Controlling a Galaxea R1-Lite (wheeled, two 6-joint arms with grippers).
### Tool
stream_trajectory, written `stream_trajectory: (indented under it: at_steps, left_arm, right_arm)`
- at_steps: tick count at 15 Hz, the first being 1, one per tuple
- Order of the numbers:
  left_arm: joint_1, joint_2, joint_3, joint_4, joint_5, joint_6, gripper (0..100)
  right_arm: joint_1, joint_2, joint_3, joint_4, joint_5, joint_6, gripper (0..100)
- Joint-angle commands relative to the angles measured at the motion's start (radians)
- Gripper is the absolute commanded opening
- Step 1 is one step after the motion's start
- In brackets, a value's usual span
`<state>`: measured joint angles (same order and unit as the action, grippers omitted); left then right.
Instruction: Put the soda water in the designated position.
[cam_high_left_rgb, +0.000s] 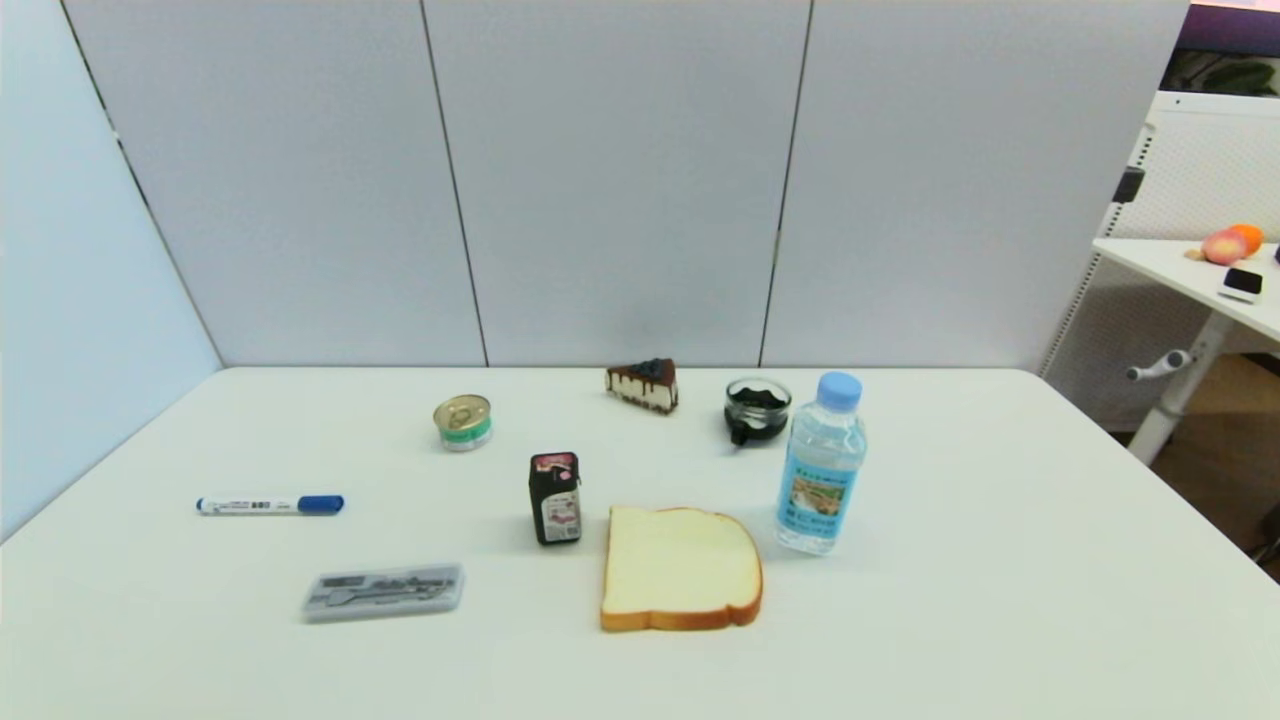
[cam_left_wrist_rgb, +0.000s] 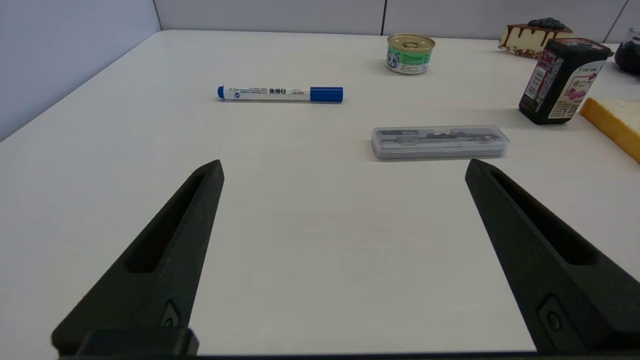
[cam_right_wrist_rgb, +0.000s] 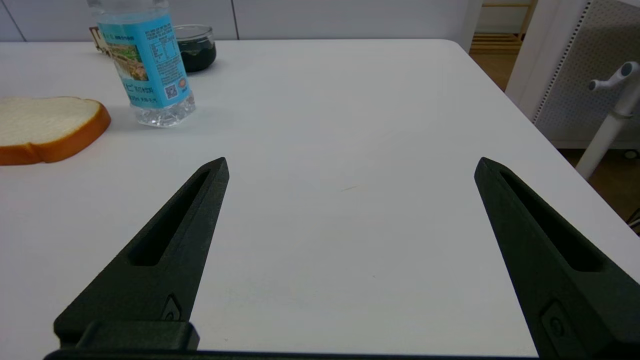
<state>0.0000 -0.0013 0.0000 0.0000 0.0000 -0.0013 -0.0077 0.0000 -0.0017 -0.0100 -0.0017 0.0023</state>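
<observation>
Right of the table's (cam_high_left_rgb: 1000, 560) middle I see the soda water (cam_high_left_rgb: 822, 462) upright, its blue label's print too small to read, just beside the bread slice (cam_high_left_rgb: 680, 568) and near the black carton (cam_high_left_rgb: 555, 497). My left gripper (cam_left_wrist_rgb: 342, 167) and right gripper (cam_right_wrist_rgb: 350, 165) hover low at the near edge, fingers spread, holding nothing

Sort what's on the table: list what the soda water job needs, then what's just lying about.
Job: soda water, upright beside the bread; right gripper, open, nearest it; left gripper, open, idle.

Lying about: bread, black carton, can, cake, dark jar, marker, clear case.
</observation>
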Motion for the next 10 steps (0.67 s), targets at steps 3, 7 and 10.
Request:
stream_trajectory:
  at_steps: [3,7,10]
  left_arm:
    - [0.0,0.001,0.0,0.0,0.0,0.0,100]
    - [0.0,0.001,0.0,0.0,0.0,0.0,100]
    - [0.0,0.001,0.0,0.0,0.0,0.0,100]
  right_arm:
    - [-0.002,0.002,0.0,-0.001,0.0,0.001,100]
    - [0.0,0.0,0.0,-0.001,0.0,0.001,100]
    - [0.0,0.002,0.0,-0.001,0.0,0.001,100]
